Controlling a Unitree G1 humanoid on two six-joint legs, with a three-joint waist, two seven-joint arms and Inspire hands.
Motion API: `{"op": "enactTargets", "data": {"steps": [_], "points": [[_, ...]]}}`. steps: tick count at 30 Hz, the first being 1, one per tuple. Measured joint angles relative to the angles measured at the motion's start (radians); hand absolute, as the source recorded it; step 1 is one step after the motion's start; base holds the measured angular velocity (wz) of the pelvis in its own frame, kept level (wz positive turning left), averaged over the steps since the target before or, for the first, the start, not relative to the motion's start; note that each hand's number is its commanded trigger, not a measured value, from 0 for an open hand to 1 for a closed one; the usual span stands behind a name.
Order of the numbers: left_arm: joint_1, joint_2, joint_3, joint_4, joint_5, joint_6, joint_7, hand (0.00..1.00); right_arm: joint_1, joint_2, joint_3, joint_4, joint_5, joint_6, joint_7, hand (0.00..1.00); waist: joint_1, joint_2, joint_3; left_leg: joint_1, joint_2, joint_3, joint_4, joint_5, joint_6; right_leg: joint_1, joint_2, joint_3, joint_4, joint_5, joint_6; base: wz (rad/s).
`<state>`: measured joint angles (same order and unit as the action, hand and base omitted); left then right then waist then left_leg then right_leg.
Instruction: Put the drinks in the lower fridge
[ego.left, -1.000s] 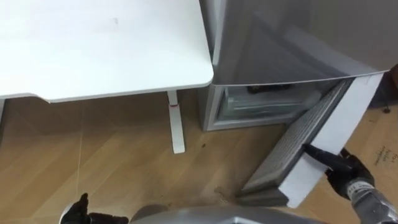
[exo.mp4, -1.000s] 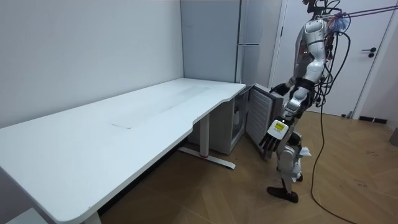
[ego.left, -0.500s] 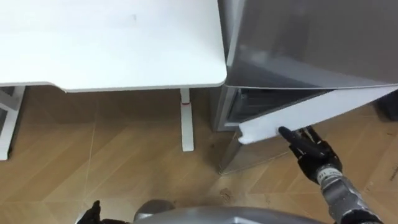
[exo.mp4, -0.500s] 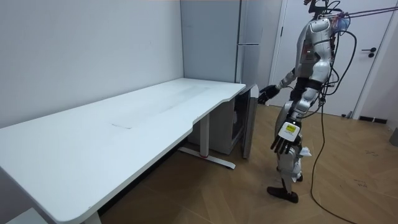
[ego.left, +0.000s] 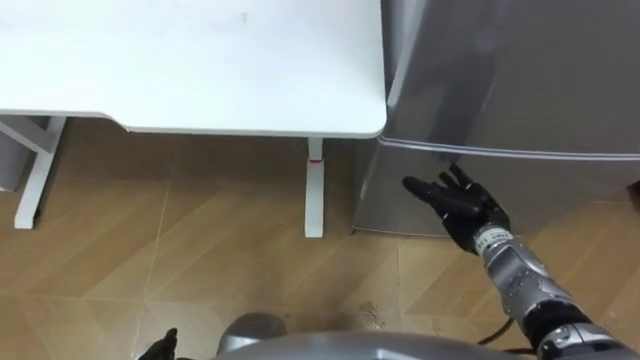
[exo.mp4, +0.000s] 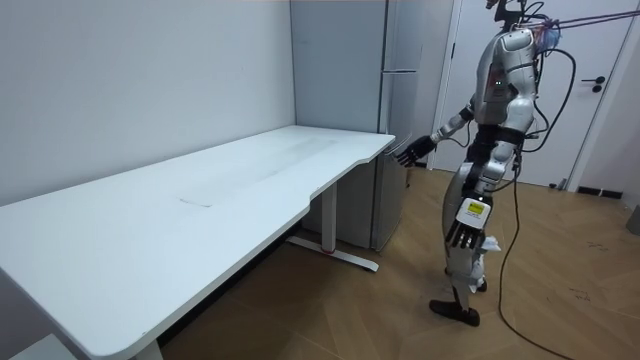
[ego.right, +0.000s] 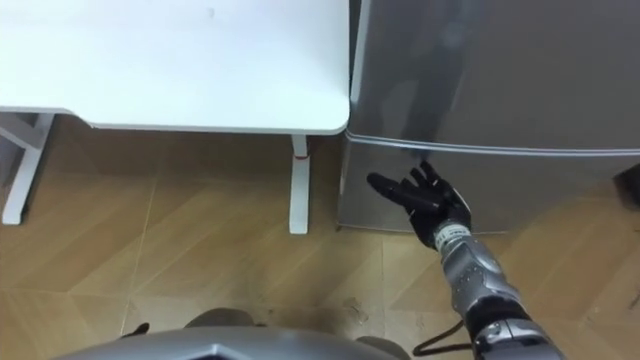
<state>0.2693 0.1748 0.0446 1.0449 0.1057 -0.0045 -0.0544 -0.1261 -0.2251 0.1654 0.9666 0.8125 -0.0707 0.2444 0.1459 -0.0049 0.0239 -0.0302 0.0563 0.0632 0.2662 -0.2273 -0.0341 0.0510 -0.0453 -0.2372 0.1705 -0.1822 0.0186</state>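
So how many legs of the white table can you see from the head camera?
2: one leg under the corner of the tabletop beside the fridge, and a second leg at the view's left edge. Others may be hidden under the tabletop.

The compartment is closed off by the shut lower fridge door (ego.left: 570, 190). Open wooden floor (ego.left: 200, 260) is left before it, bounded closely at left by a white table (ego.left: 200, 60).

A long white table (ego.left: 200, 60) stands along the grey wall (exo.mp4: 140, 80). Under the table lies wooden floor (ego.left: 200, 270), where its white leg (ego.left: 314, 190) stands. Well past the table's far end is a white door (exo.mp4: 600, 100).
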Motion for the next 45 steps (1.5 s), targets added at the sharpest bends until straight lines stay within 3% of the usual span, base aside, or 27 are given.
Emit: {"op": "enactTargets", "data": {"steps": [6, 10, 21, 28, 33, 37, 45], "points": [[-0.002, 0.004, -0.019, 0.000, 0.005, 0.012, -0.002, 0.00, -0.012, -0.027, 0.064, 0.000, -0.033, 0.025, 0.031, 0.00, 0.001, -0.019, -0.0118, -0.002, 0.000, -0.003, 0.002, 0.001, 0.000, 0.002, 0.000, -0.003, 0.001, 0.000, 0.000, 0.01], [-0.001, 0.005, -0.019, 0.005, 0.005, 0.021, -0.003, 0.00, -0.013, -0.040, 0.070, 0.005, -0.033, 0.043, 0.073, 0.00, 0.001, -0.034, -0.0097, 0.001, -0.001, -0.014, 0.003, 0.001, -0.001, 0.010, 0.000, -0.013, -0.001, 0.000, 0.000, 0.07], [-0.008, 0.005, -0.006, 0.008, 0.008, 0.043, -0.002, 0.00, -0.013, -0.030, 0.061, 0.022, -0.156, 0.052, 0.154, 0.00, -0.001, -0.040, -0.0106, 0.005, -0.012, -0.038, 0.008, 0.003, 0.002, 0.022, -0.007, -0.029, -0.005, -0.003, 0.003, 0.07], [-0.015, 0.006, 0.014, 0.008, 0.006, 0.039, 0.008, 0.00, -0.009, -0.021, 0.047, 0.199, -0.290, 0.050, 0.135, 0.00, -0.007, -0.039, -0.0123, 0.023, -0.015, -0.046, 0.006, 0.003, 0.002, 0.062, -0.007, -0.041, -0.022, -0.002, 0.006, 0.06], [-0.008, 0.006, 0.013, 0.008, 0.007, 0.027, 0.024, 0.00, 0.044, -0.021, 0.043, 0.241, -0.357, 0.048, 0.115, 0.00, -0.029, -0.036, -0.0123, 0.026, -0.016, -0.048, 0.003, 0.003, 0.002, 0.067, -0.008, -0.041, -0.023, -0.004, 0.007, 0.00], [0.003, 0.003, 0.032, 0.008, 0.010, 0.026, 0.026, 0.00, 0.074, -0.014, -0.022, 0.322, -0.421, 0.047, 0.113, 0.00, -0.035, -0.037, -0.0126, 0.037, -0.016, -0.048, 0.000, 0.003, 0.002, 0.072, -0.008, -0.041, -0.024, -0.004, 0.008, 0.00], [-0.004, 0.002, 0.033, 0.048, 0.009, 0.026, 0.045, 0.00, 0.178, 0.017, -0.078, 0.366, -0.380, 0.048, 0.094, 0.00, -0.042, -0.041, -0.0186, 0.044, -0.017, -0.044, -0.011, 0.002, 0.002, 0.076, -0.006, -0.038, -0.037, -0.005, 0.008, 0.00]]}}
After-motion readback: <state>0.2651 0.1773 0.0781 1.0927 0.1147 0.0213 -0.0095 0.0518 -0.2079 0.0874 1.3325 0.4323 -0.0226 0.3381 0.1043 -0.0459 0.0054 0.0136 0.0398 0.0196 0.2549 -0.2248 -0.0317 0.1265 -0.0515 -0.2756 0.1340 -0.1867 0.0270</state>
